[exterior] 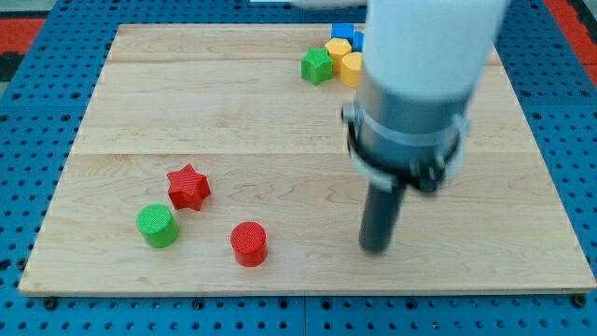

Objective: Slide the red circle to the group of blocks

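Observation:
The red circle (249,243) lies near the view's bottom, left of centre. My tip (375,248) rests on the board well to the right of it, at about the same height in the view, not touching it. A red star (188,187) and a green circle (157,225) lie to the left of the red circle. A group of blocks sits at the view's top: a green block (317,65), a yellow block (338,48), a yellow circle (351,68) and a blue block (344,32), partly hidden by the arm.
The wooden board (233,121) lies on a blue perforated surface (28,56). The arm's wide grey and white body (420,84) covers the board's top right part and may hide more blocks.

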Robot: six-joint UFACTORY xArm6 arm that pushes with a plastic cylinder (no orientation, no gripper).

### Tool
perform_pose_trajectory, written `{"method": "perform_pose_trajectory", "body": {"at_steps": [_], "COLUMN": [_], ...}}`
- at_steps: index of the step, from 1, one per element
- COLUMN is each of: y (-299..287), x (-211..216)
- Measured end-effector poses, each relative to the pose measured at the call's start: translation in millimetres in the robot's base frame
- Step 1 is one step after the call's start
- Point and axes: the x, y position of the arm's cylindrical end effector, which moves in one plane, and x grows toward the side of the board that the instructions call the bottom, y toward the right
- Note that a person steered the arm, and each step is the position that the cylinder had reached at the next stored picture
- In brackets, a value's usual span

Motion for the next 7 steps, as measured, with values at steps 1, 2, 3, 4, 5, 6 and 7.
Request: {"method": "perform_pose_trajectory", "body": {"at_steps": [1,2,3,4,5,6,7], "y": [-44,-110,-114,-164,-173,-174,-175], "x": [16,-18,-9,-22,-79,-109,-81]}}
